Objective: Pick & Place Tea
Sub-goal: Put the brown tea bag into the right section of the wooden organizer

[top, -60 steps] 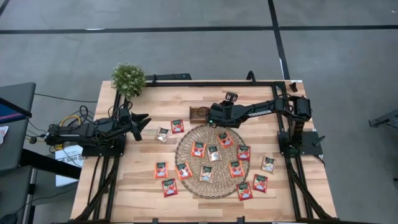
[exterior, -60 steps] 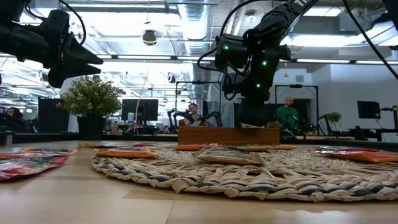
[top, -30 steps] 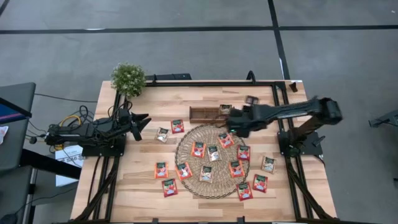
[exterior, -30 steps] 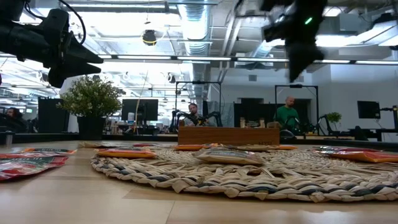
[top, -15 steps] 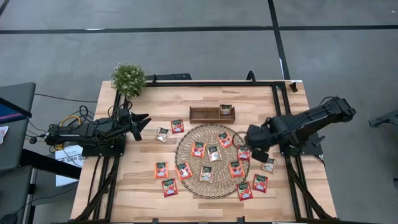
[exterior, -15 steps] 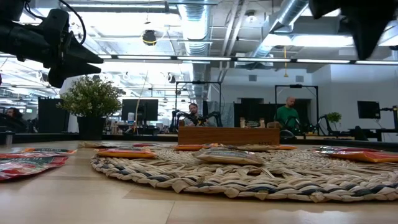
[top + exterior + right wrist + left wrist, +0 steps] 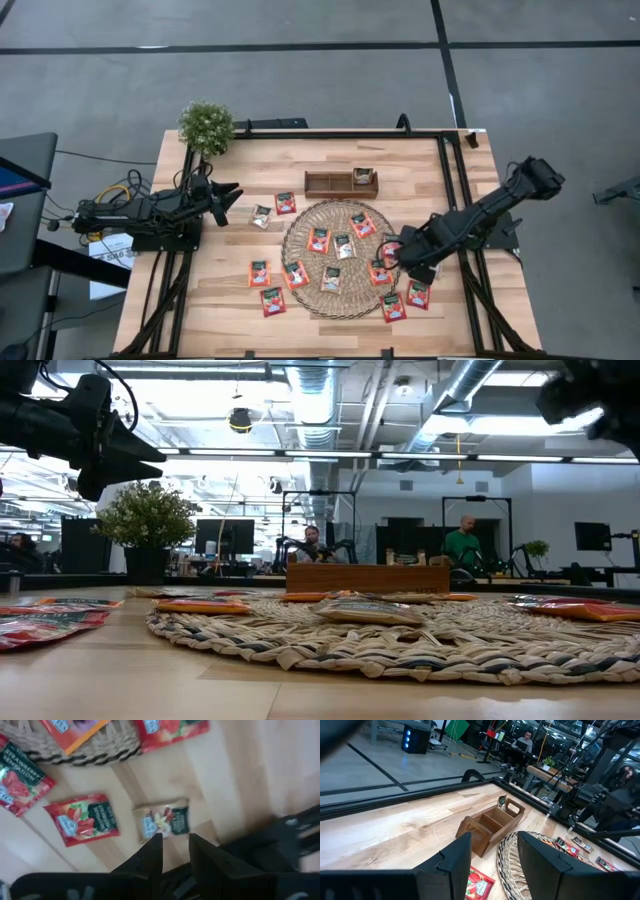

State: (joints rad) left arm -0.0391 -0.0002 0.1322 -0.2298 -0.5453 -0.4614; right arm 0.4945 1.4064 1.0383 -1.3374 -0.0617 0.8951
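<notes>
Several red-orange tea sachets lie flat on the round woven mat (image 7: 335,258) and on the wood around it, such as one (image 7: 418,293) at the near right. A silvery-white sachet (image 7: 162,822) lies flat on the table just off the mat's right edge. My right gripper (image 7: 175,847) hangs above it, pointing down, open, with nothing between its fingers; in the high view it (image 7: 403,252) covers that sachet. One sachet (image 7: 363,176) stands in the wooden tray (image 7: 340,183). My left gripper (image 7: 232,197) waits open at the table's left, pointing level.
A potted plant (image 7: 206,127) stands at the far left corner. The wooden tray sits just beyond the mat. Two sachets (image 7: 273,208) lie left of the mat's far side, others (image 7: 265,285) at its near left. Bare wood lies along the near edge.
My right gripper has swung from beside the wooden tray toward the table's near edge and a little right, rising slightly and tipping to point straight down over the silvery-white sachet. The gap between its fingers is slightly wider. The sachets have stayed where they were.
</notes>
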